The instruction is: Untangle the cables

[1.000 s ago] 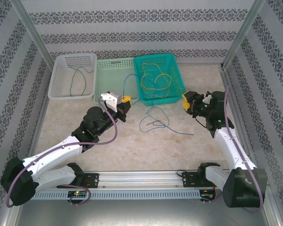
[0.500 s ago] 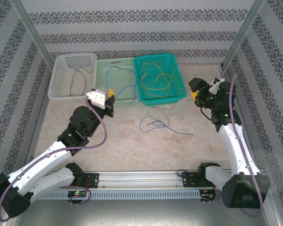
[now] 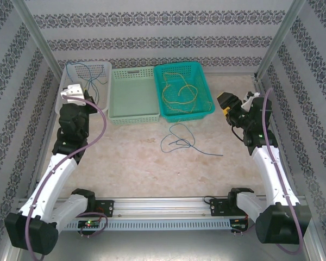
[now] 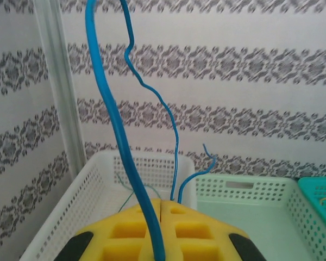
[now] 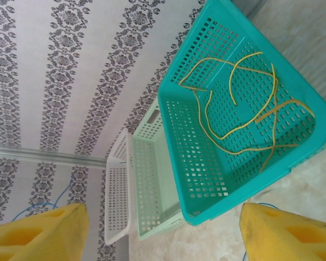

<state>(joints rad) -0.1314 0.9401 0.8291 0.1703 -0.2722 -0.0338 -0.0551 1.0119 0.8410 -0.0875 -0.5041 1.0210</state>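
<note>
left end effector [image 3: 74, 92]: 10 o'clock of the surface [image 3: 141, 163], raised over the white basket [image 3: 100, 103]. Yellow pads pressed together, pinching a blue cable [image 4: 106, 109].
blue cable: in the left wrist view it comes out of the pad seam, climbs toward 12 o'clock and runs off the top of the frame. A thinner run drops back down behind the pads, and a free end curls up at their 1 o'clock.
white basket: leftmost of three in a row along the far edge. A thin greenish cable [image 4: 119, 179] lies on its floor; colour hard to call.
pale green basket [image 3: 133, 103]: middle of the row, white one just beside it at 9 o'clock, teal one at 3 o'clock.
teal basket [image 3: 188, 113]: 12 to 1 o'clock of the surface. Yellow cable [image 5: 275, 98] lies inside in loose overlapping loops.
second blue cable [image 3: 179, 142]: flat on the surface near centre, at 6 o'clock of the teal basket. One loop crosses itself and the tail trails toward 4 o'clock. Well apart from both arms.
right end effector [image 3: 228, 103]: 2 o'clock of the surface, near the teal basket's right edge. Pads spread wide, gripping nothing. Its wrist camera looks across at the basket row.
</note>
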